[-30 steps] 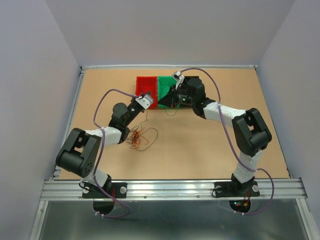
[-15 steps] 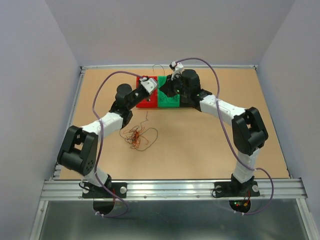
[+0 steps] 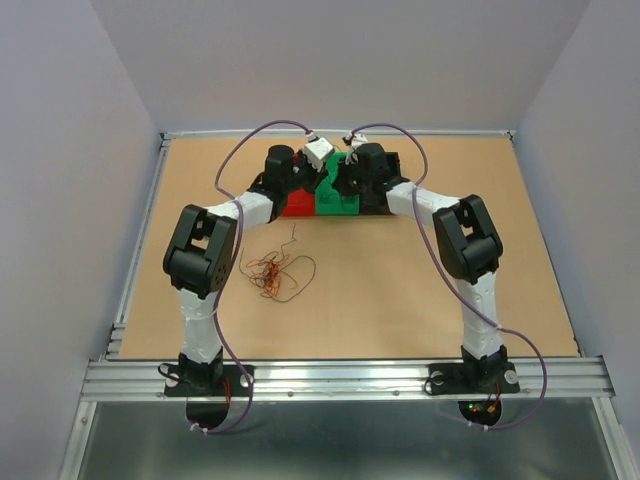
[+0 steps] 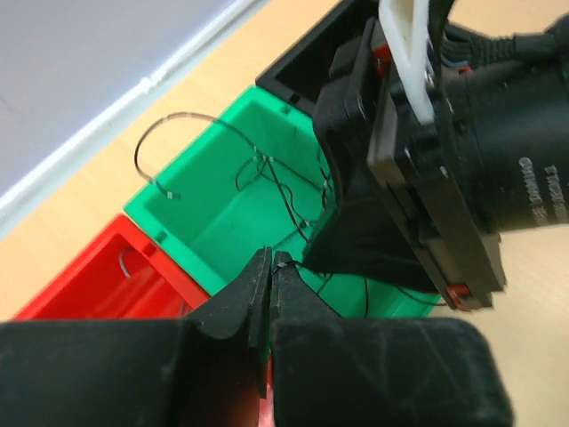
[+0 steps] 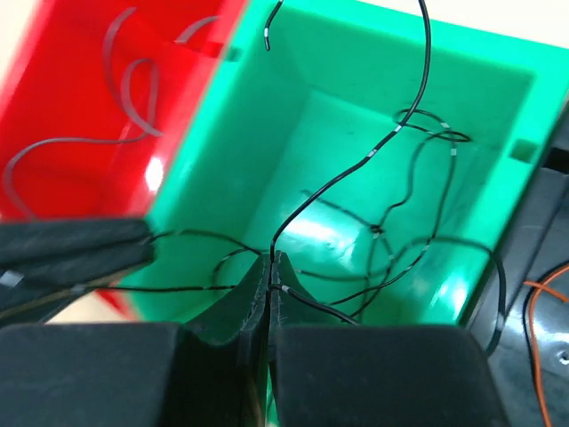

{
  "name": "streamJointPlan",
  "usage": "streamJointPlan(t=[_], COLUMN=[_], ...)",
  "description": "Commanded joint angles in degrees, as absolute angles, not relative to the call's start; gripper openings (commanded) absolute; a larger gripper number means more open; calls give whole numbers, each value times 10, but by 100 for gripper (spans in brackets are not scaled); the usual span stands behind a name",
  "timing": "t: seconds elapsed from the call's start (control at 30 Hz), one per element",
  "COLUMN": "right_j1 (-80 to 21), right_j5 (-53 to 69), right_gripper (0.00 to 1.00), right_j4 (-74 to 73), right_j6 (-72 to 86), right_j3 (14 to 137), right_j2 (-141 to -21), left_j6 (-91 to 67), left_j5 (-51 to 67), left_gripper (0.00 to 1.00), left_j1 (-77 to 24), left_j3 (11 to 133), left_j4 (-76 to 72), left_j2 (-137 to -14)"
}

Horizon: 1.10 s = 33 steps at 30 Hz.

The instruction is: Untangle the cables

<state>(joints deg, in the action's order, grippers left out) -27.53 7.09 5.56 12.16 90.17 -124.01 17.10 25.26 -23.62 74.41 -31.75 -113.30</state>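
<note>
Over green bin | left tool, right tool both pinch dark cable | red bin adjoining

Red bin, green bin, black bin abut on tan table.

The green bin is a bright, glossy green with a pale glare on its floor, the red bin a saturated red, and the black bin matte black. The dark cables are near-black with small whitish bands (a greyer strand shows against the red). One orange wire crosses the black. On the tan table, the cable clump is orange-red with darker threads. The left gripper and right gripper are black; the arms are white and black, trailing lilac cables.
</note>
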Motion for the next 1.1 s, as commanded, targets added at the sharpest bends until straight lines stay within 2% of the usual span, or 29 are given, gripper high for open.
streamJointPlan(t=[0.0,0.2,0.4,0.53,0.67,0.73,0.77,0.87,1.07], right_j1=[-267,-269,-287,-301,-301,-302,-301,-302,-302], right_j5=[47,18,-46,-91,-107,-101,-93,-89,-75], right_gripper=[1,0,0,1,1,1,1,1,0], right_j4=[19,12,11,6,5,5,5,4,2], right_j6=[137,169,185,193,202,202,203,207,208], right_j3=[947,980,993,999,993,988,987,985,997], right_j2=[-1276,-1310,-1323,-1325,-1322,-1320,-1320,-1321,-1332], left_j6=[146,116,98,90,84,83,83,80,52], left_j5=[218,185,183,175,154,146,144,140,153], left_gripper=[0,0,0,15,24,32,41,46,47], left_j1=[-251,-265,-270,-270,-270,-268,-266,-258,-217], left_j3=[797,905,917,912,900,887,876,847,784], left_j4=[-330,-201,-185,-180,-177,-176,-178,-189,-250], left_j2=[-1120,-1179,-1191,-1187,-1166,-1145,-1137,-1101,-1030])
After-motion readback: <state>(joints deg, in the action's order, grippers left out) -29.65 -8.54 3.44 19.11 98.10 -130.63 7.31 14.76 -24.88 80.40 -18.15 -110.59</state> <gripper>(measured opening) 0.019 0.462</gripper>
